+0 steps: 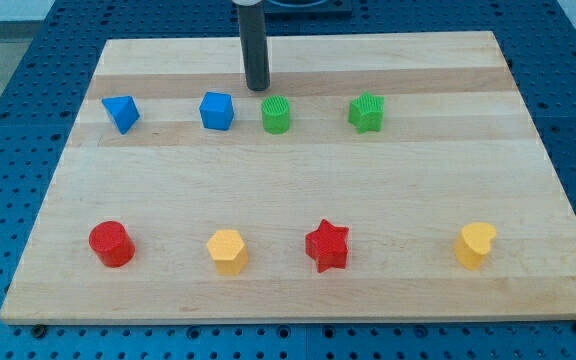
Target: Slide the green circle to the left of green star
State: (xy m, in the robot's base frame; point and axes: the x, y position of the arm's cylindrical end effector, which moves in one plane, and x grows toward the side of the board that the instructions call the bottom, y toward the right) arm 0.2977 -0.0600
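The green circle (pixel 276 115) stands in the upper middle of the wooden board (pixel 298 60). The green star (pixel 366 112) stands to its right, with a clear gap between them. My tip (pixel 257 87) is just above and slightly left of the green circle, close to it but apart from it. The rod comes down from the view's top.
A blue cube (pixel 217 111) stands just left of the green circle, and a blue block (pixel 121 114) stands farther left. Along the bottom row are a red cylinder (pixel 111 244), a yellow hexagon (pixel 227 251), a red star (pixel 327 246) and a yellow heart (pixel 475 245).
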